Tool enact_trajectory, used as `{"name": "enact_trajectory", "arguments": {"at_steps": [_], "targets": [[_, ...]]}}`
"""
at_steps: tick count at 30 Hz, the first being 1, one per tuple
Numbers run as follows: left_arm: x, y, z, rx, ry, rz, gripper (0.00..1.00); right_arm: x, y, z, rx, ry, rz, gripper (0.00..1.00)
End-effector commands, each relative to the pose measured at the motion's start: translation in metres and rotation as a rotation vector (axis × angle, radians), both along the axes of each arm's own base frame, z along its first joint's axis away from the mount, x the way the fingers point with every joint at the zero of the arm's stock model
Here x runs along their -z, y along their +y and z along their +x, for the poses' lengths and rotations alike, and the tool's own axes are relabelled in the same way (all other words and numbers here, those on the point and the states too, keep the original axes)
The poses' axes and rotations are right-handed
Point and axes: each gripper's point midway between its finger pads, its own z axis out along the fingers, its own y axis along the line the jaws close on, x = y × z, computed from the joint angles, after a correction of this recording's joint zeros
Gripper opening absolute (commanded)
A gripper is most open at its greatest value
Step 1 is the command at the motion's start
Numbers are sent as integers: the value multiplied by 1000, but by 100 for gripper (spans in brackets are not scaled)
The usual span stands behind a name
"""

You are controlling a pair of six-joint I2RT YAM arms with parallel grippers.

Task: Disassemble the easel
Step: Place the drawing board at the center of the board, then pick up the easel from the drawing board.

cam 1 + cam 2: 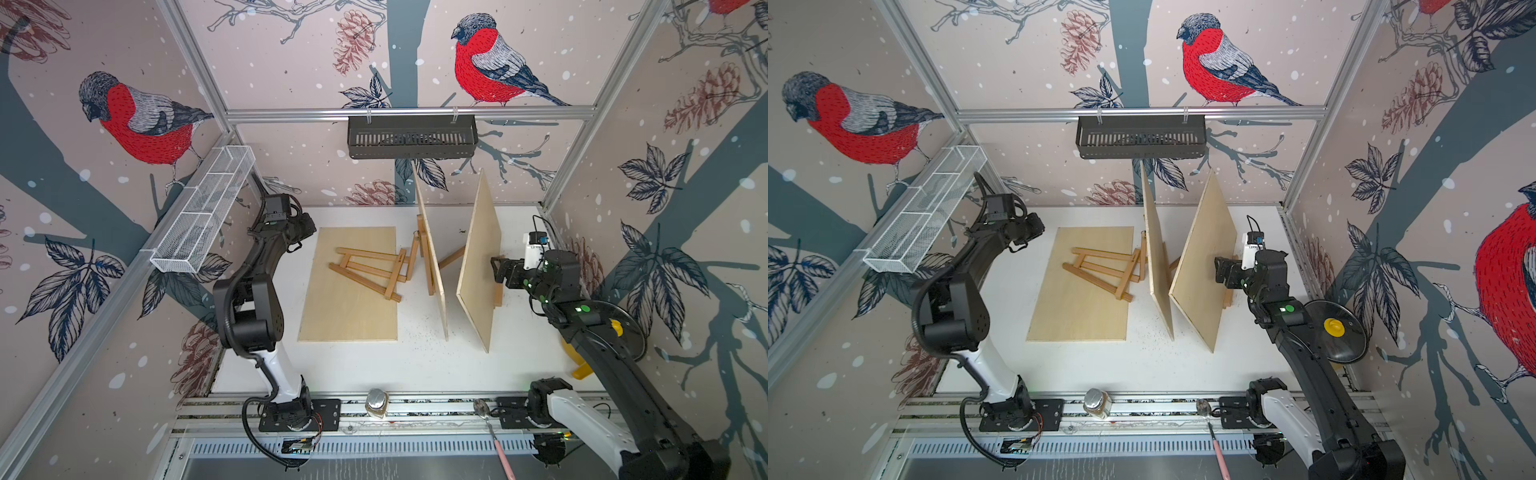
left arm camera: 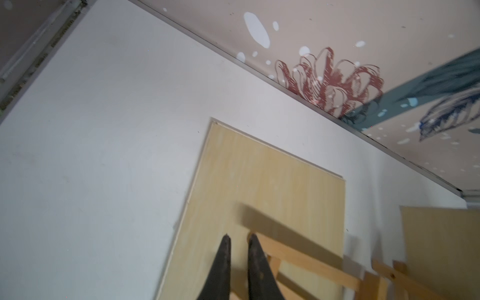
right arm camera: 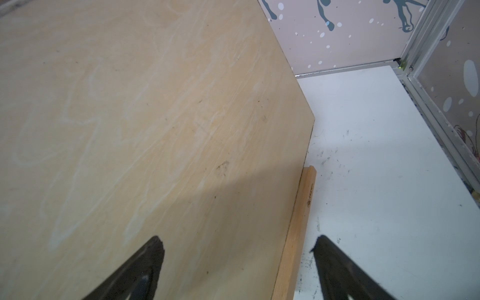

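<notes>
A folded wooden easel (image 1: 368, 270) lies on a flat plywood board (image 1: 345, 316) left of centre. My left gripper (image 2: 239, 237) hovers over that board's far left part, shut and empty, with one fingertip beside the end of an easel bar (image 2: 298, 257). Two more boards stand upright: a middle one (image 1: 434, 266) and a right one (image 1: 478, 257), each leaning on a wooden easel behind it. My right gripper (image 1: 496, 272) is open beside the right board (image 3: 155, 117). One finger is over the panel, the other over the table, and the easel's ledge (image 3: 301, 220) lies between them.
A black slotted basket (image 1: 411, 137) hangs on the rear rail, and a white wire basket (image 1: 203, 212) on the left rail. A jar (image 1: 377, 402) and a spoon (image 1: 494, 432) lie on the front rail. A glass lid with a yellow knob (image 1: 1333, 328) sits at the right edge.
</notes>
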Motion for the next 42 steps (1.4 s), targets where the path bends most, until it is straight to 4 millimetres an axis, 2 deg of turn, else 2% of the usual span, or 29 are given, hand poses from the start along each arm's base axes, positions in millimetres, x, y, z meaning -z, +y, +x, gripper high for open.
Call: {"name": "enact_trajectory", "arguments": {"at_steps": [1,6,9,14,19,29,31,36,42], "targets": [[-14,-25,-23,44,-45,-21,16,-9,2,0,-1,-18,8,92],[-15,-45,-56,10,-57,136,20,-14,3,0,-4,-26,7,92],[-13,-54,-62,5,-68,177,27,-15,6,-1,-11,-26,13,92],[19,-60,-58,13,28,195,29,-18,15,-5,-29,-32,26,92],[47,-68,-49,39,98,243,25,-20,16,-6,-27,-35,21,92],[86,-80,-33,108,205,285,26,-19,14,-7,-16,-35,18,92],[95,-81,-31,116,230,287,34,-17,14,-7,-17,-31,16,92],[111,-84,-29,132,263,297,38,-18,14,-6,-17,-33,11,93],[129,-84,-31,151,299,319,36,-15,14,-4,-17,-26,5,93]]}}
